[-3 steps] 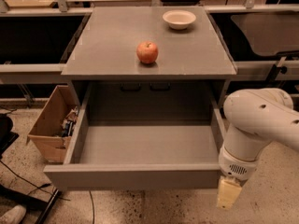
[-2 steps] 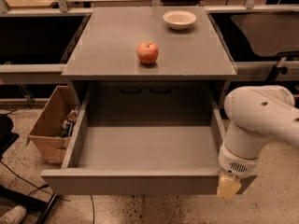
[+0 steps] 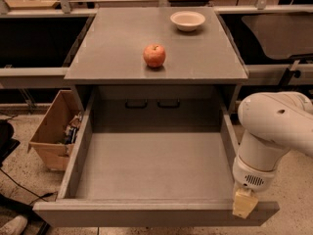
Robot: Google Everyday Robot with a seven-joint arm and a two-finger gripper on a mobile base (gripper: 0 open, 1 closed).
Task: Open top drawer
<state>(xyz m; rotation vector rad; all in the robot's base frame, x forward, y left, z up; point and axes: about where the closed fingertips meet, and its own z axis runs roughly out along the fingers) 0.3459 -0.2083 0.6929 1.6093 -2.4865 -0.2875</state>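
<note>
The top drawer [image 3: 151, 165] of the grey cabinet stands pulled far out towards me, its wide plain grey box empty and its flat front panel [image 3: 146, 213] along the bottom of the camera view. My white arm [image 3: 274, 131] comes in from the right. My gripper [image 3: 244, 204] hangs at the right end of the drawer's front panel, touching or just in front of its top edge. The drawers below are hidden under the open one.
A red apple [image 3: 154, 55] and a white bowl [image 3: 188, 20] sit on the cabinet top [image 3: 112, 48]. A cardboard box [image 3: 54, 131] with clutter stands on the floor to the left. Dark shelving flanks the cabinet on both sides. Speckled floor lies to the right.
The drawer has slid a little further out towards me, its front panel lower in the view. My gripper has stayed at the panel's right end.
</note>
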